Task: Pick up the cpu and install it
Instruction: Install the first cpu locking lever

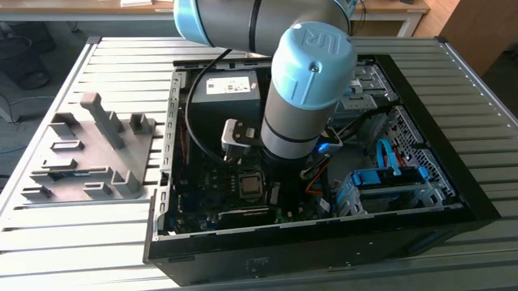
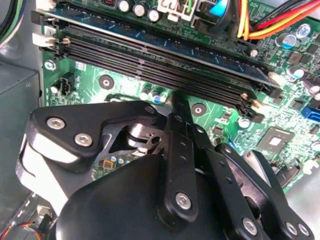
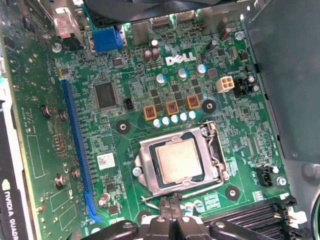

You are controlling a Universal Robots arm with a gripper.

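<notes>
Silver-grey with a tan tinge, the cpu [image 3: 178, 160] lay flat, face up, inside its metal socket frame [image 3: 150, 172] on the green motherboard [image 3: 210, 105] in the first wrist view. Being square, the chip had no long axis to speak of; its edges ran parallel to the frame's, and the whole socket sat squarely aligned with the long blue expansion slot [image 3: 75, 145] nearby. A thin wire lever [image 3: 180, 192] ran along one side of the frame.

The gripper [image 3: 172, 207] hung just beside the socket, its dark fingertips [image 3: 166, 206] drawn close together with nothing between them, apart from the chip and not touching it. In the second wrist view the same black linkage [image 2: 180, 150] stood over the board near the rows of black memory slots [image 2: 165, 65], its narrow fingers pressed together.

In the exterior view the arm [image 1: 304, 91], grey with pale blue caps, reached down into the open black computer case [image 1: 324, 242] lying on a slatted metal table [image 1: 81, 242]. The socket [image 1: 249, 185] showed below the wrist on the board. A grey moulded fixture tray [image 1: 89, 151] sat on the table at the exterior view's left of the case, and a grey power supply with a white label [image 1: 227, 91] occupied the far corner of the case.
</notes>
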